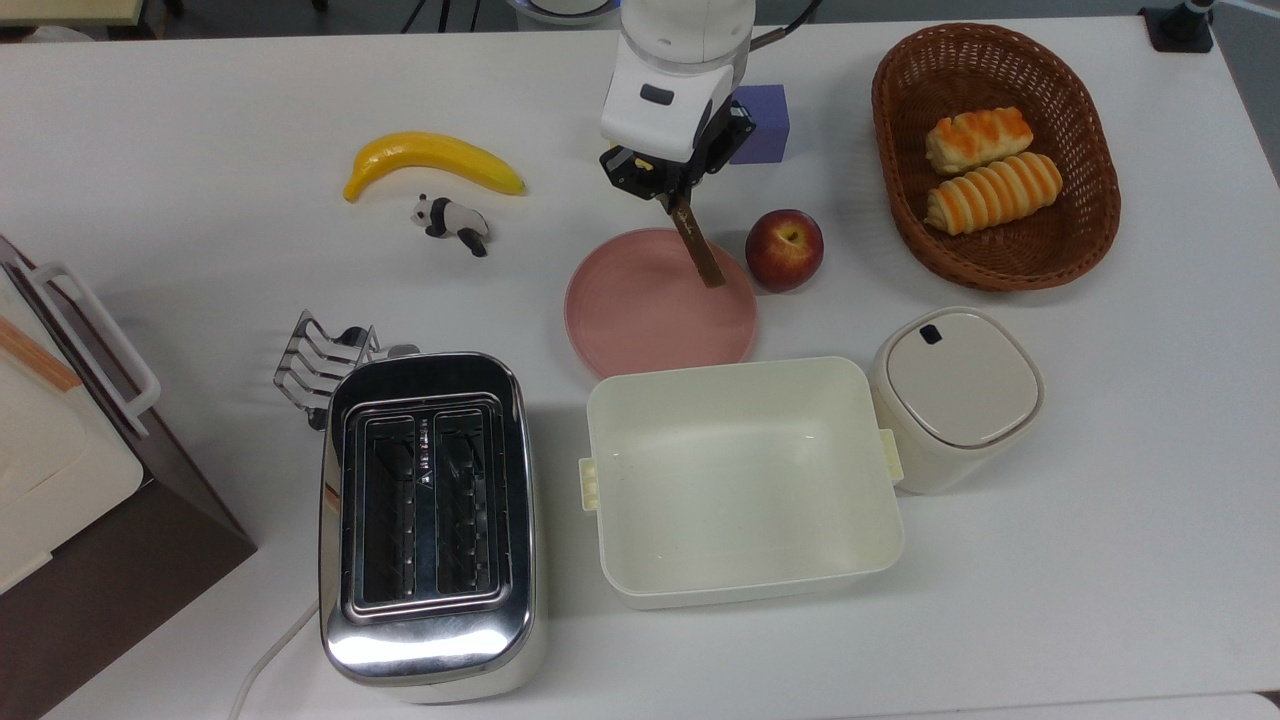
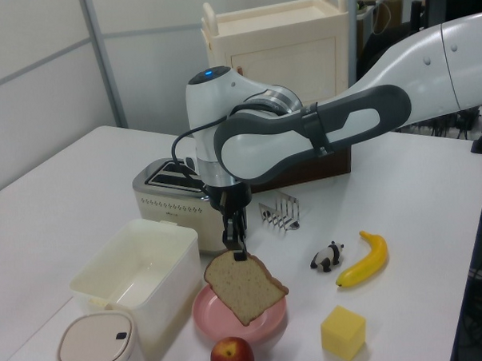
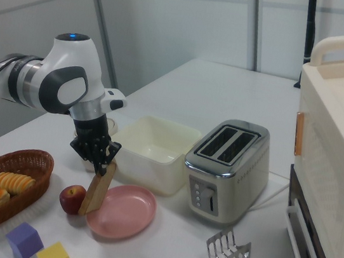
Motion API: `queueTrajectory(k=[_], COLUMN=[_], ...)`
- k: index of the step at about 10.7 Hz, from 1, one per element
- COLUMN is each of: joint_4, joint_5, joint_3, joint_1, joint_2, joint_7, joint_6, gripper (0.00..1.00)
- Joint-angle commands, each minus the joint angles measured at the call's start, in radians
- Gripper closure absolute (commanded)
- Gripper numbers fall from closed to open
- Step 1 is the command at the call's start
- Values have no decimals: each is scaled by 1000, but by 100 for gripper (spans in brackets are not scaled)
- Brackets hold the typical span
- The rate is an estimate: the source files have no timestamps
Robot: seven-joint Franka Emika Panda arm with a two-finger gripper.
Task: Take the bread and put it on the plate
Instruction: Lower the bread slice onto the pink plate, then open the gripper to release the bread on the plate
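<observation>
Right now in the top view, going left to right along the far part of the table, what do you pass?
banana → panda figure → claw holding the bread over the plate → apple → basket with two rolls
</observation>
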Motion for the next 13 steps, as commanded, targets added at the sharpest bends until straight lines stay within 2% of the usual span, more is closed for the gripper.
queueTrajectory(k=[1,3,4,5,13], joint_4=[-10,-13,-12,-12,-9], joint_5=[27,27,26,26,23], joint_3=[-3,-3,-5,-5,-5], joint_1=[-2,-1,-2,-2,-10], joint_2=[-9,-9,-9,-9,-9], joint_7=[-15,-14,-14,-12,-11], joint_6=[2,2,2,2,4], gripper=[100,100,68,1,0])
